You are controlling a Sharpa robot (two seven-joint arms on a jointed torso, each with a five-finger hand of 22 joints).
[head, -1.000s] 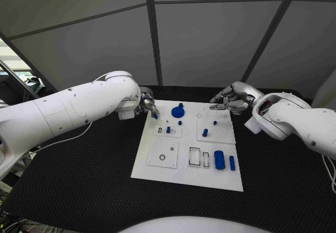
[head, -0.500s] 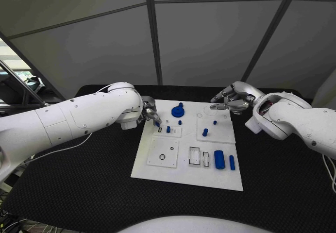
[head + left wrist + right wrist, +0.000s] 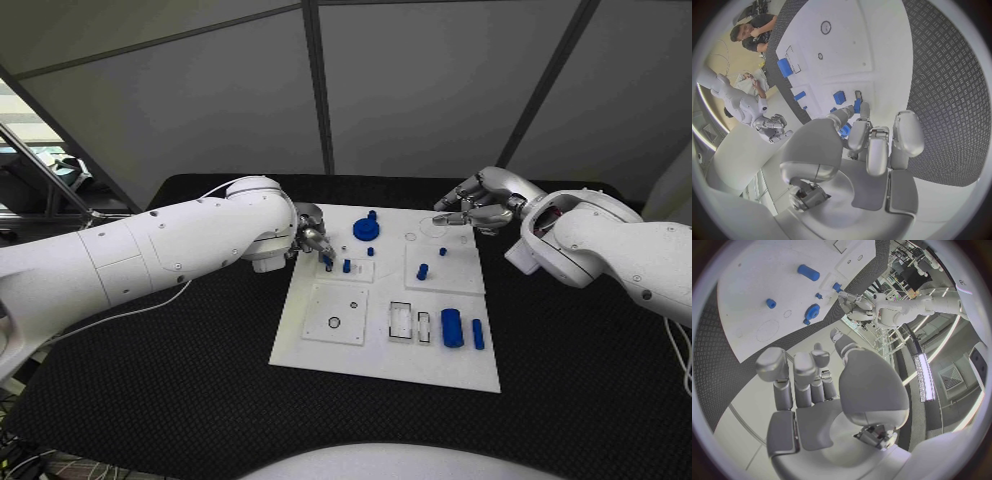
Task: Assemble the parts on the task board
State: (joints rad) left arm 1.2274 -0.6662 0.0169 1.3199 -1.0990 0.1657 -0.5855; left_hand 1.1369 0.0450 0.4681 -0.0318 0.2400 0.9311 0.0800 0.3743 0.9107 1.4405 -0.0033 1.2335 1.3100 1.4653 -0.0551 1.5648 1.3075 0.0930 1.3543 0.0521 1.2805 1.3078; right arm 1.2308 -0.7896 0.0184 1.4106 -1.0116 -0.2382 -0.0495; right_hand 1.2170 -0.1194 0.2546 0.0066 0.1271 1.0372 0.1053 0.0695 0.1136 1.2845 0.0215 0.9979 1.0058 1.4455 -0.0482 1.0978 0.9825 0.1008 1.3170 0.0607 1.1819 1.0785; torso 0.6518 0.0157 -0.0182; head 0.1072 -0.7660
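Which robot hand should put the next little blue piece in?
Probably the left hand: it pinches a small blue part low over the task board. The right hand hovers at the board's far corner, holding nothing.

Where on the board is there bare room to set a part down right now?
The near strip of the task board, below the square tile and the large blue cylinder, lies bare. The far half is crowded: the left hand holds a small blue part by the blue gear, with blue pegs close by.
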